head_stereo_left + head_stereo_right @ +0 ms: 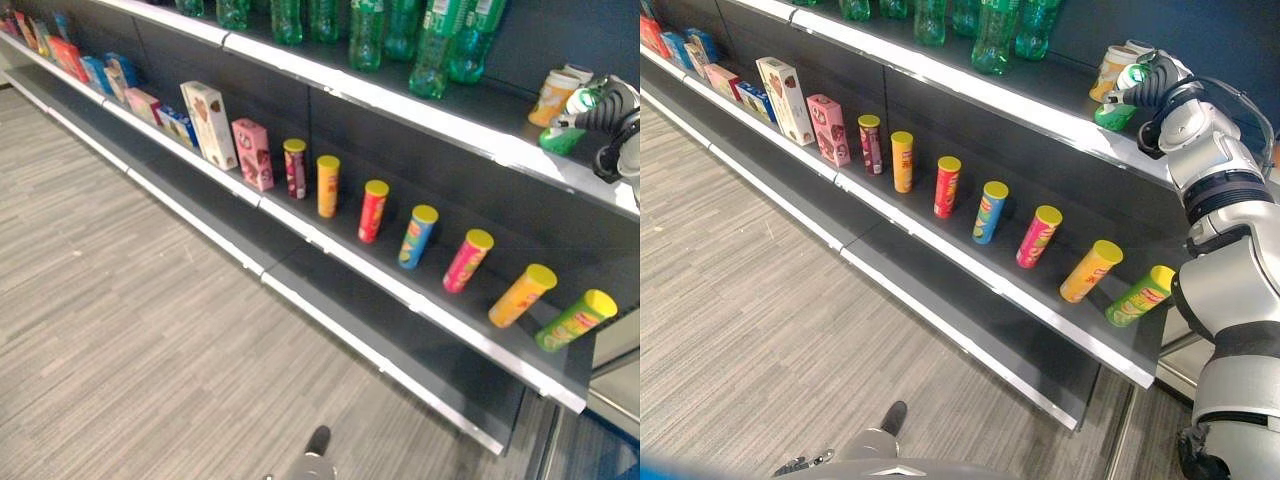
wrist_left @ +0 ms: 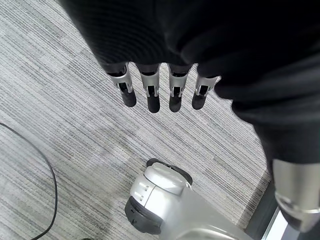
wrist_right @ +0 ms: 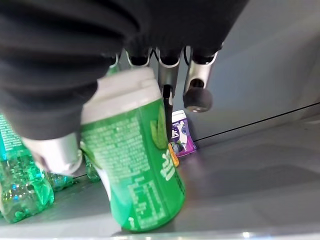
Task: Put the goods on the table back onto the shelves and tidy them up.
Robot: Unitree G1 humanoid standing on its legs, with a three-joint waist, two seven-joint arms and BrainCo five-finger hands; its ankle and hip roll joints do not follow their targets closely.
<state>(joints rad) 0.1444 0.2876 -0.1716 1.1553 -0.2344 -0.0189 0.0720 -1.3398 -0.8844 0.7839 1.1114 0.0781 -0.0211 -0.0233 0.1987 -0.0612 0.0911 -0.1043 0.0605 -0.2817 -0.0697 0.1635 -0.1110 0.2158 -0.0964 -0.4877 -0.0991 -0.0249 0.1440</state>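
My right hand [image 1: 1157, 84] reaches onto the top shelf [image 1: 940, 75] at the far right. It is shut on a green cup with a white lid [image 3: 135, 170], fingers [image 3: 197, 95] behind it and thumb in front. The cup [image 1: 1118, 112] leans, with its base low over the shelf board near the front edge. Just beside it stands an orange cup with a white lid [image 1: 1112, 70]. My left hand [image 2: 150, 95] hangs over the grey carpet with its fingers straight and nothing in it.
Green bottles [image 1: 365, 35] line the top shelf left of the cups. Tall cans with yellow lids [image 1: 373, 210] stand spaced along the middle shelf, with boxes [image 1: 208, 124] further left. A purple tub stands at the back of the top shelf. Grey carpet [image 1: 120, 320] lies in front.
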